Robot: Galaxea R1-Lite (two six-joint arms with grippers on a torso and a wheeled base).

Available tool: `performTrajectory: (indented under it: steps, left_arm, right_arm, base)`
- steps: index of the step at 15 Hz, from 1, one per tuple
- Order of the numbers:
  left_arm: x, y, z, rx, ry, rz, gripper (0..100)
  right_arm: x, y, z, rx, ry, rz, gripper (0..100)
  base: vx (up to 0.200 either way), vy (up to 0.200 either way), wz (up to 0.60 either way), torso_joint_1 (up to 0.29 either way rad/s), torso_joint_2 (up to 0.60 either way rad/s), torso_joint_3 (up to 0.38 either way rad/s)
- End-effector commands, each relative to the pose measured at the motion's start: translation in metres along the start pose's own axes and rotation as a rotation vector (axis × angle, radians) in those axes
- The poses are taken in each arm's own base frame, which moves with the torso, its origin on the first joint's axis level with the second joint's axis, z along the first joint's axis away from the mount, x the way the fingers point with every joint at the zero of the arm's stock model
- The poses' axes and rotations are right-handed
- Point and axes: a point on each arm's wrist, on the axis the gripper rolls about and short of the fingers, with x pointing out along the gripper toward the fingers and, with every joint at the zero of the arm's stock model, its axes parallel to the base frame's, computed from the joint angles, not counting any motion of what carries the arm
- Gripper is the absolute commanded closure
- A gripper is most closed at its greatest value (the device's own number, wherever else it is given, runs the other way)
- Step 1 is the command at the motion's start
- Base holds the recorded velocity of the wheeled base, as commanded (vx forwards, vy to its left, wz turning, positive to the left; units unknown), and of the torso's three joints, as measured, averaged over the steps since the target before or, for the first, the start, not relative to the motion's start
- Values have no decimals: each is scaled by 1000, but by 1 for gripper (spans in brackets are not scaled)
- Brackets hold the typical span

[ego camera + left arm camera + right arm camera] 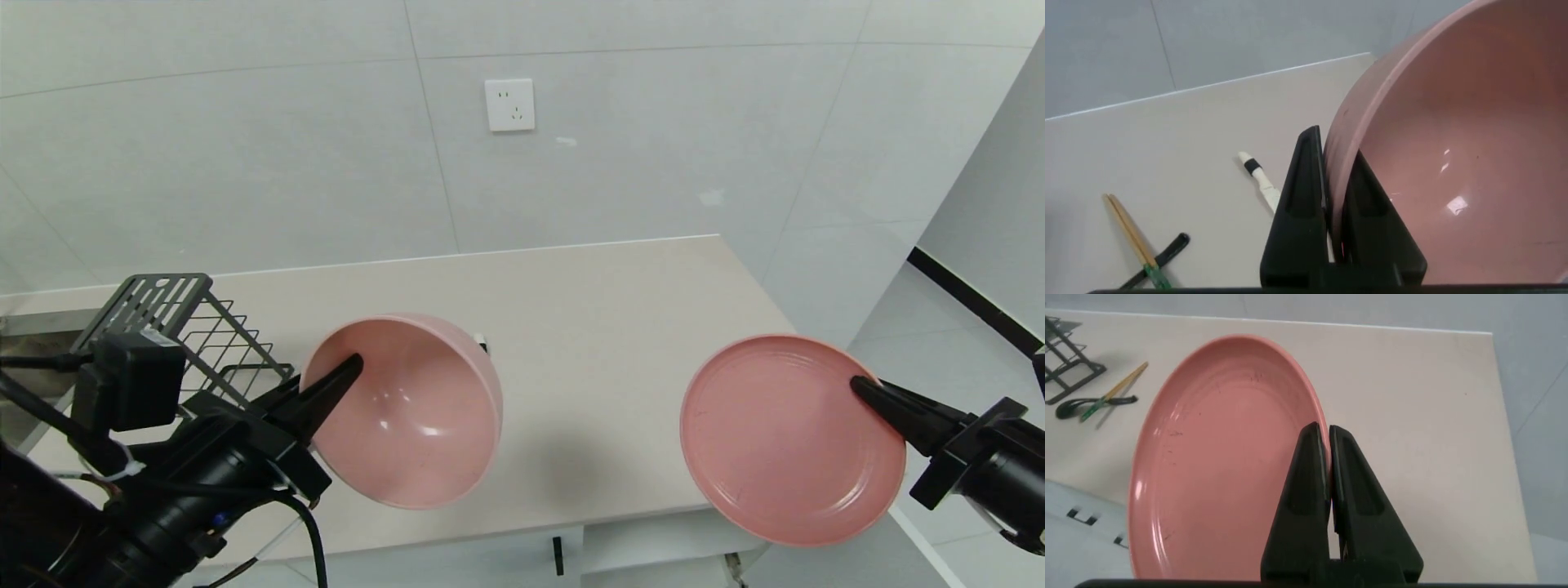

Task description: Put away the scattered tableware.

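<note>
My left gripper (347,366) is shut on the rim of a pink bowl (408,408), held tilted above the counter's left half; its fingers pinch the bowl (1454,163) wall in the left wrist view. My right gripper (861,385) is shut on the rim of a pink plate (784,437), held tilted over the counter's right front corner. The plate (1221,449) is clamped at its edge by my right gripper (1328,437). Wooden chopsticks (1131,237), a black-handled utensil (1163,253) and a white utensil (1259,178) lie on the beige counter (588,327).
A black wire dish rack (188,327) stands at the counter's left end, just behind my left arm. The counter's right edge drops off to the floor. A tiled wall with a socket (509,104) rises behind. The rack (1069,355) corner sits near the chopsticks (1123,382).
</note>
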Motion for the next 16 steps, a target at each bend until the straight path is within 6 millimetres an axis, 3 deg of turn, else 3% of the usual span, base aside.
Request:
performTrajectory:
  steps: [1,7,16]
  left_arm:
    - [-1,0,1,0,-5,-1,100]
    - [-7,0,-1,21,7,1,100]
    - [-7,0,-2,21,12,1,100]
  right_arm:
    - [0,0,0,0,0,0,100]
    - [-2,1,3,-3,-15,-1,100]
    - [-5,1,6,-7,-33,-2,100]
  base:
    - [-200,0,0,-7,-7,-2]
    - [-200,0,0,0,2,2]
    - [0,0,-133,-1,0,1]
